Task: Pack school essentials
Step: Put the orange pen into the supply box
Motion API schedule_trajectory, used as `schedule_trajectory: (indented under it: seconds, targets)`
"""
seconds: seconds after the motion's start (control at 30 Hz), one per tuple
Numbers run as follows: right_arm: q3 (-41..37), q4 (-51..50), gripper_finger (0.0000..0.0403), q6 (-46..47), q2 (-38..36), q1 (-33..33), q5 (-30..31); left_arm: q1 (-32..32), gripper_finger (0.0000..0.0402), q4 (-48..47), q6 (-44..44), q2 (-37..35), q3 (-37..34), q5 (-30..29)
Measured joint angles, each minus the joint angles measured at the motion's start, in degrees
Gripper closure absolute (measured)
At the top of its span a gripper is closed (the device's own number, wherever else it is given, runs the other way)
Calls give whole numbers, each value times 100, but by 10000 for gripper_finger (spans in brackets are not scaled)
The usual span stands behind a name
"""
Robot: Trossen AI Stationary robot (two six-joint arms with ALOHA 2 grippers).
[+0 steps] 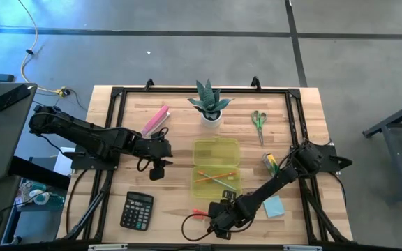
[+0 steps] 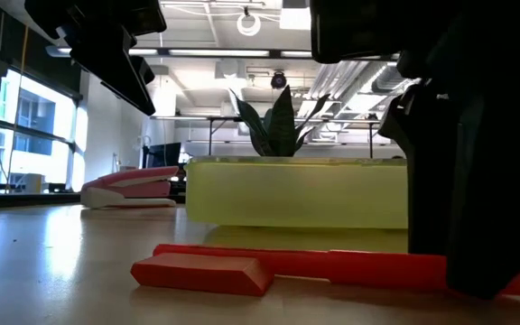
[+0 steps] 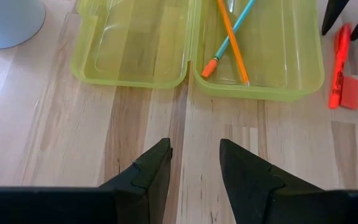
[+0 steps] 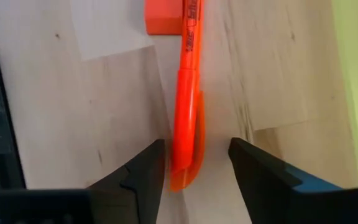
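The right gripper (image 4: 194,165) is down at the table's front edge, its fingers spread to either side of the cap end of an orange highlighter (image 4: 188,93), not yet pinching it. Dark print runs along the barrel, too small to read. A small orange eraser (image 4: 164,17) lies against the highlighter. The left gripper (image 3: 194,163) hovers spread beside the open yellow case (image 3: 260,87), which holds two pencils (image 3: 232,40).

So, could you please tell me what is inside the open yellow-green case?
Inside the yellow-green case lie an orange pencil and a light-blue pencil, crossed. The right gripper hides its front right corner.
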Motion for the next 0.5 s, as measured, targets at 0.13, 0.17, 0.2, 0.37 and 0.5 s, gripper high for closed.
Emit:
schedule_trajectory:
  seconds: [0.13, 0.17, 0.2, 0.37, 0.5]
  targets:
    - [-4, -52, 255, -127, 4, 11, 17, 0, 275, 0, 0, 0, 0, 0]
    - [-6, -71, 262, -131, 4, 21, 29, 0, 275, 0, 0, 0, 0, 0]
    - [-7, -92, 268, -131, 7, 22, 36, 0, 275, 0, 0, 0, 0, 0]
    - [-11, -190, 302, -129, 7, 20, 24, 0, 275, 0, 0, 0, 0, -2]
    - [-15, -210, 327, -128, 7, 20, 18, 0, 275, 0, 0, 0, 0, -2]
